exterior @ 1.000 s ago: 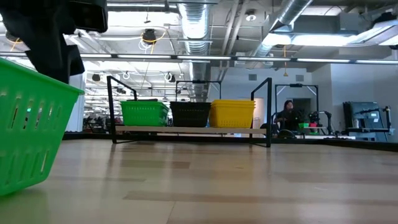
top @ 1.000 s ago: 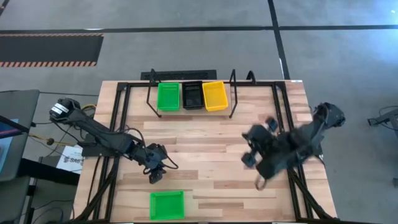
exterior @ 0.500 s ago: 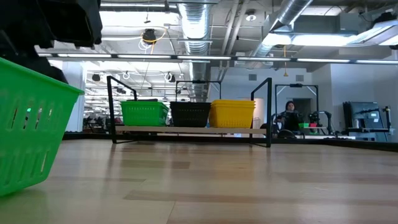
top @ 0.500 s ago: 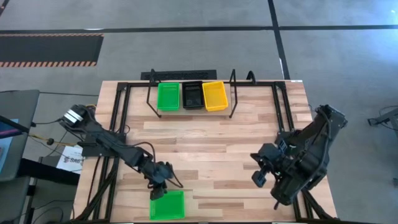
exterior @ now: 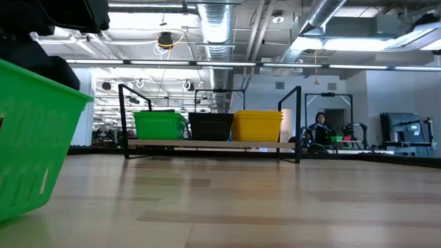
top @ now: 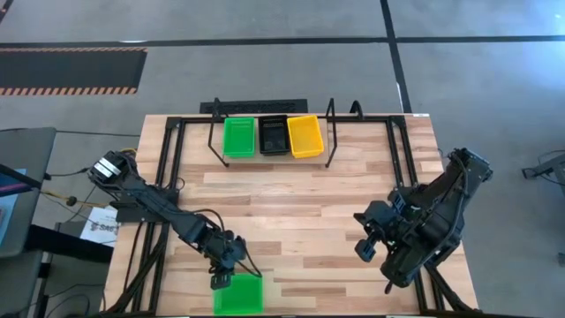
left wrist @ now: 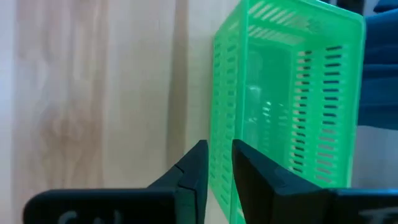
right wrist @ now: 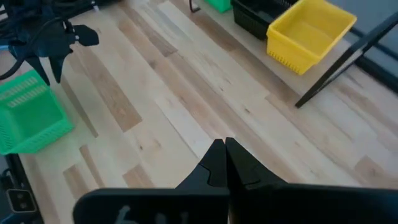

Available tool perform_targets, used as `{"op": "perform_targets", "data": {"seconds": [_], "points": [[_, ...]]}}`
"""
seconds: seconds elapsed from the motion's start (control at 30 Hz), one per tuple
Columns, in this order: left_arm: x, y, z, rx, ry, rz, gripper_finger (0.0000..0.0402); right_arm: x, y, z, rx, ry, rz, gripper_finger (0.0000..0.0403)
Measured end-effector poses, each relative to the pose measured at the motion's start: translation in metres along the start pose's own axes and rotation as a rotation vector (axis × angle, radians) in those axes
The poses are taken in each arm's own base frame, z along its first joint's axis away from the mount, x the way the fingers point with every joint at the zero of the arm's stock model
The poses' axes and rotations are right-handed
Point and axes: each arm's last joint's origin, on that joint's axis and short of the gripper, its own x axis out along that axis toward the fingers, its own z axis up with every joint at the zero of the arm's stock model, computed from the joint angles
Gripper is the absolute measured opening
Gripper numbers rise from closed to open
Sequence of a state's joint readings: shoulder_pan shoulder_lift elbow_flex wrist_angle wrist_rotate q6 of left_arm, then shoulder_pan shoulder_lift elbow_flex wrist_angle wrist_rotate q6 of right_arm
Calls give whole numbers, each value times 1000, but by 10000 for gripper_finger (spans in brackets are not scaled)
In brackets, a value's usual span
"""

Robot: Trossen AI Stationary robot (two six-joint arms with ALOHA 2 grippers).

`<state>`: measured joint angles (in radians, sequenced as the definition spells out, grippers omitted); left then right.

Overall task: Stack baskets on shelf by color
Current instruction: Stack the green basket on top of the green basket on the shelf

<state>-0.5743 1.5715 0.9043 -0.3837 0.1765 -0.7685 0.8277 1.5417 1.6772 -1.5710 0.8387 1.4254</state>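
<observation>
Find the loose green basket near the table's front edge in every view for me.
High view: loose green basket at bottom centre-left.
Low view: same basket filling the left edge.
Left wrist view: right of centre, its wall between the fingers.
Right wrist view: far left.
Shared landmark: the yellow basket on the shelf.

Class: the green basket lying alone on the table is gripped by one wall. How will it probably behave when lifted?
The green basket looks like thin, slotted plastic, so probably light. With the left gripper pinching just one wall, it may hang tilted. That slotted wall might flex slightly.
</observation>
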Motion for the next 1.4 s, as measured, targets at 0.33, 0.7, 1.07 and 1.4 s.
{"op": "perform_targets", "data": {"seconds": [0.33,0.7,1.07,1.4], "points": [[2,-8,-10,5,70,-45,57,1,0,1,-16,-1,-4,1],[1,-8,-10,-27,109,-84,83,1,0,2,-39,-21,-8,1],[3,-3,-12,-33,89,-8,128,1,0,2,-42,-27,-9,1],[34,3,-14,-62,158,9,128,1,0,2,-45,-26,-9,1]]}}
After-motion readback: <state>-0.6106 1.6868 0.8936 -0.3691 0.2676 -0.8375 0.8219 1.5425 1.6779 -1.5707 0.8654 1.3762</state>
